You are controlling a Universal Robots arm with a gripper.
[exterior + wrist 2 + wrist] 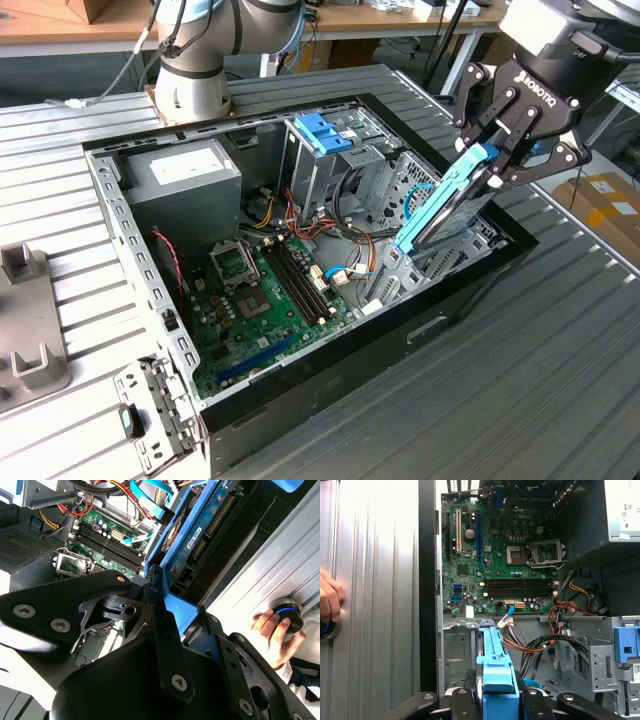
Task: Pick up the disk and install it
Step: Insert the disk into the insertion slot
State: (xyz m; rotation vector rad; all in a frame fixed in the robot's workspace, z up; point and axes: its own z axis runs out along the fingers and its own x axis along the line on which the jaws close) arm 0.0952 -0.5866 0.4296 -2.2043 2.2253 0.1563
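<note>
My gripper (492, 168) is shut on the disk (438, 212), a flat drive in a light-blue plastic carrier. The disk hangs tilted, its lower end down in the drive bay at the exterior view's right end of the open computer case (118, 232), its upper end between my fingers. In the second wrist view the disk (200, 535) shows its circuit-board side and blue rail running away from the black fingers (159, 611). In the first wrist view the blue carrier (496, 666) stands edge-on above the grey metal bay, with the gripper (496, 692) clamped round it.
Inside the case are a green motherboard (272, 292), a grey power-supply box (186, 172), a bare blue bracket (322, 132) on the drive cage and loose cables (300, 215). The arm's base (190, 82) stands behind. A person's hand (276, 630) rests on a round device beside the case.
</note>
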